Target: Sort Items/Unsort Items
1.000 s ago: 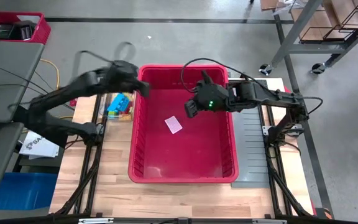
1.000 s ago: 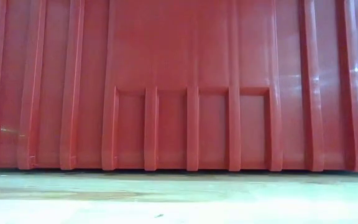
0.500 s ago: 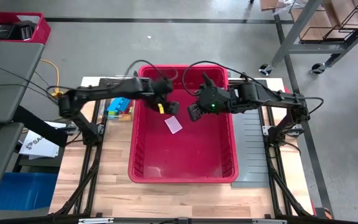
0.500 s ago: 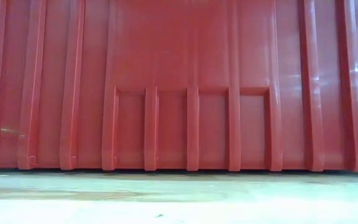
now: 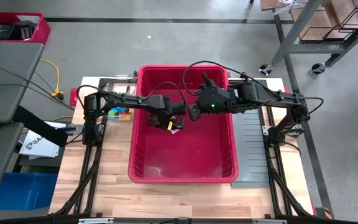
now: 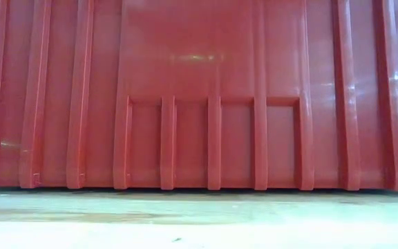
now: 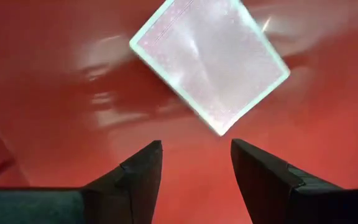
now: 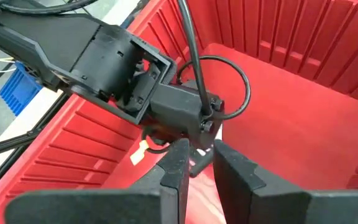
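Left gripper (image 7: 196, 155) (jaws apart) over clear packet (image 7: 210, 62).

No readable text or labels

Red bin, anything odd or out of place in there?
Only one thing shows in the red bin: a pale flat card, lying skewed to the bin's walls. The left gripper, open, hangs over it. Nothing spilled or damaged.
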You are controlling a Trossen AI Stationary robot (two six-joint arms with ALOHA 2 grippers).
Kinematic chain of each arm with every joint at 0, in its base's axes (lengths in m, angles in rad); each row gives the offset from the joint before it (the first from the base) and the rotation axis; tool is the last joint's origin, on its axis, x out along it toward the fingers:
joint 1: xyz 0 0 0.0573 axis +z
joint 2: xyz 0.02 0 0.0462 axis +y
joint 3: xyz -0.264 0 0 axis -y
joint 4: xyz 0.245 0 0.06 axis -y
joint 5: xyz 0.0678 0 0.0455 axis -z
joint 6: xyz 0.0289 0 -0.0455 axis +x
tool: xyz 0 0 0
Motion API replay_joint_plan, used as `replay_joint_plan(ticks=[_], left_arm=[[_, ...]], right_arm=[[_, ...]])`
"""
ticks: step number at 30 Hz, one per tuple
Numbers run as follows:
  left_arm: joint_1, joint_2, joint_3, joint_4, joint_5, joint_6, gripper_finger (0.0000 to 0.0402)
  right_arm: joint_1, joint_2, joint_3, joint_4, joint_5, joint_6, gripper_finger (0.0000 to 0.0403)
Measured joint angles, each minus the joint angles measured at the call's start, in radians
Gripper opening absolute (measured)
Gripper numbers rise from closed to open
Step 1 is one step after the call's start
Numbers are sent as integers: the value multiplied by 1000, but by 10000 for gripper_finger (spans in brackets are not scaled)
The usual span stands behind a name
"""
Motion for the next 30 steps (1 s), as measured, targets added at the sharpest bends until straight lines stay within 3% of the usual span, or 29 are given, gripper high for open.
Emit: replay_joint_plan(ticks=[8, 14, 23, 30], left_arm=[[30, 18, -31, 154, -47, -152, 186], [58, -30, -89, 94, -62, -209, 186], [65, -43, -209, 319, 8, -337, 186], [76, -43, -225, 426, -55, -415, 186]], right_arm=[[0, 0, 0, 0, -16, -1, 62], [0, 0, -1, -17, -44, -19, 62], [-1, 0, -1, -19, -36, -46, 62], [-1, 0, -1, -19, -35, -37, 62]])
